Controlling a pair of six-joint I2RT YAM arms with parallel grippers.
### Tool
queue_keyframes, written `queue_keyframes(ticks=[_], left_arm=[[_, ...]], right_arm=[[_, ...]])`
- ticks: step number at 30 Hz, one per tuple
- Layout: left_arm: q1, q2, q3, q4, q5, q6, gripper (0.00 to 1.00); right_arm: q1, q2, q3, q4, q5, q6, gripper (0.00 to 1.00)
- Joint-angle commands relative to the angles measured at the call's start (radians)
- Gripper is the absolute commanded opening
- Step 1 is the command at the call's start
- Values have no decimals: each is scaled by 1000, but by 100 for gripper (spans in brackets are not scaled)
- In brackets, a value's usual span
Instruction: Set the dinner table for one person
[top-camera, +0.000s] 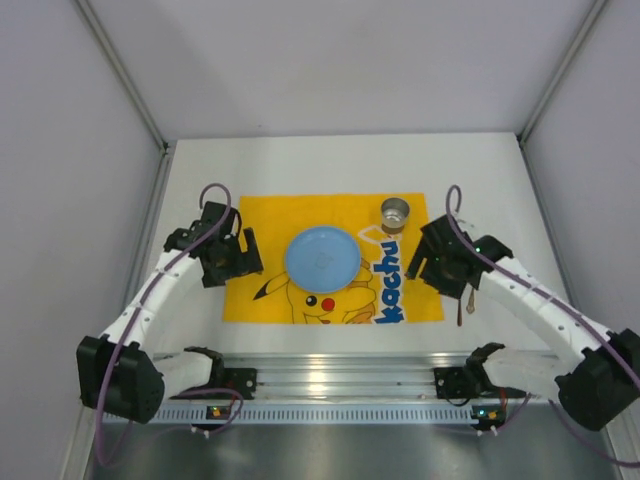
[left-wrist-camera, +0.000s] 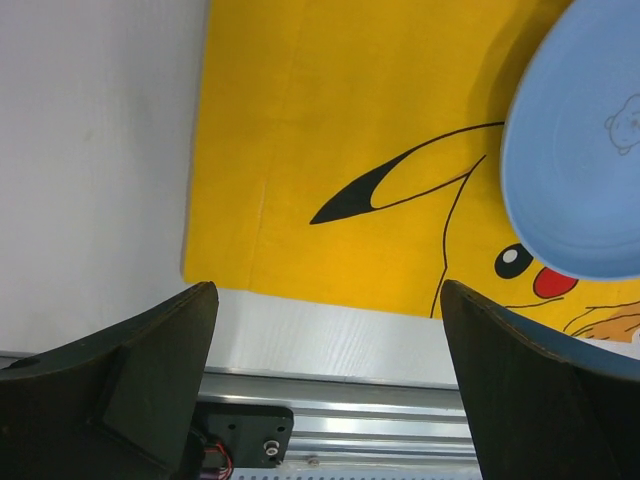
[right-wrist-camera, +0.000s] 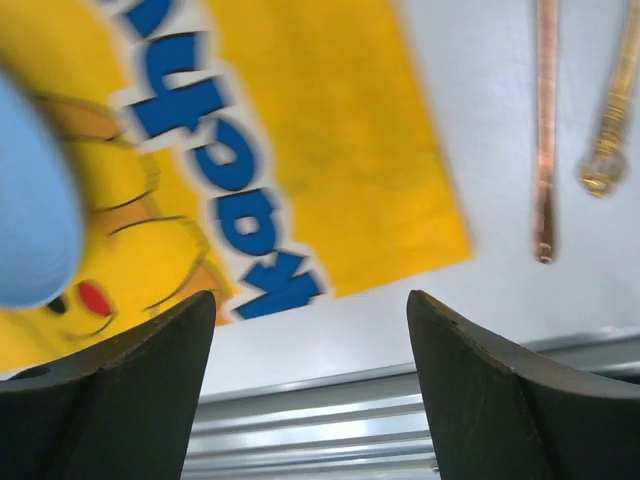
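The white dinner table (top-camera: 330, 165) carries a yellow Pikachu-print cloth (top-camera: 265, 215). A light blue plate (top-camera: 322, 259) lies in the cloth's middle, and a small metal cup (top-camera: 396, 213) stands at its far right corner. Two copper-coloured utensils (top-camera: 461, 308) lie on the bare table right of the cloth; the right wrist view shows their handles (right-wrist-camera: 545, 130). My left gripper (top-camera: 232, 262) is open and empty over the cloth's left edge, left of the plate (left-wrist-camera: 590, 140). My right gripper (top-camera: 440, 270) is open and empty over the cloth's right edge, beside the utensils.
A silver slotted rail (top-camera: 330, 375) runs along the table's near edge, and it shows in both wrist views (left-wrist-camera: 400, 400) (right-wrist-camera: 330, 420). Grey walls close in the left, right and far sides. The arm bases sit on the rail.
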Motion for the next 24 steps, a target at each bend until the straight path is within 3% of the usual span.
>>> queue_keyframes(ticks=[1, 6, 11, 19, 24], left_arm=[[-5, 29, -24, 101, 89, -19, 98], [-8, 78, -14, 137, 108, 1, 98], [-13, 98, 8, 137, 108, 12, 97], [-13, 50, -14, 109, 90, -1, 97], [-13, 21, -46, 102, 74, -16, 97]], right_arm=[[-153, -143, -170, -106, -14, 59, 77], [-388, -181, -268, -86, -1, -23, 73], [-515, -43, -206, -19, 38, -145, 59], [-549, 180, -112, 84, 5, -203, 50], [-549, 208, -37, 101, -60, -225, 48]])
